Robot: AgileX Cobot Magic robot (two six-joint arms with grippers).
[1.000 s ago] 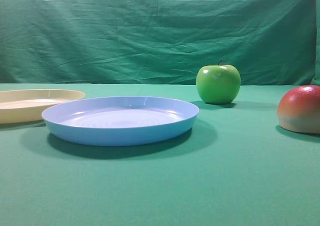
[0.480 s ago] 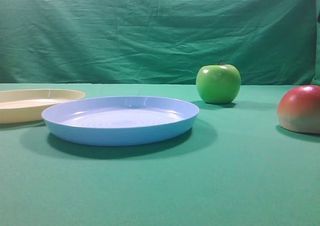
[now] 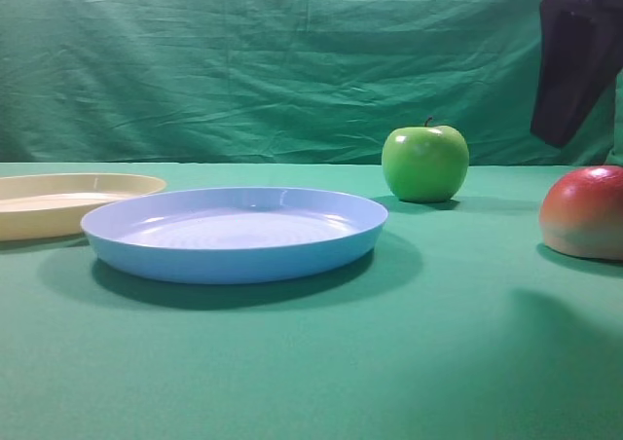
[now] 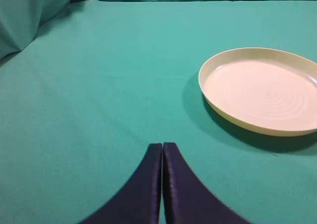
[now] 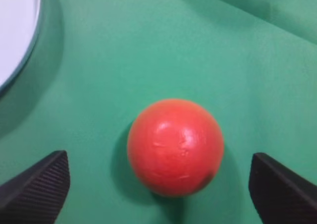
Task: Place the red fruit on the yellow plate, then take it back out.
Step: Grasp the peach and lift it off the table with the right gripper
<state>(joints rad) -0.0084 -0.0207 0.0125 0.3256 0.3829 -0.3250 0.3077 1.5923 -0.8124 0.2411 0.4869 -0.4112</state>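
Right tool (image 5: 158, 184) wide (empty) above red fruit (image 5: 175, 146)

- Plates: two. One yellow plate (image 3: 68, 204) at the far left, and one light blue plate (image 3: 234, 234) just right of it, nearer the middle and overlapping it in the high view.
- Fruits: two. One green apple (image 3: 424, 164) farther back, right of the middle, and one red fruit (image 3: 584, 212) at the right edge, cut off by the frame.
- Grippers: two. The right gripper (image 5: 158, 184), one dark finger (image 3: 574, 60) of it showing at the upper right of the high view, and the left gripper (image 4: 162, 157), seen only in its own wrist view.
- Green cloth (image 3: 292, 362): one, covering the table, with a green backdrop behind.
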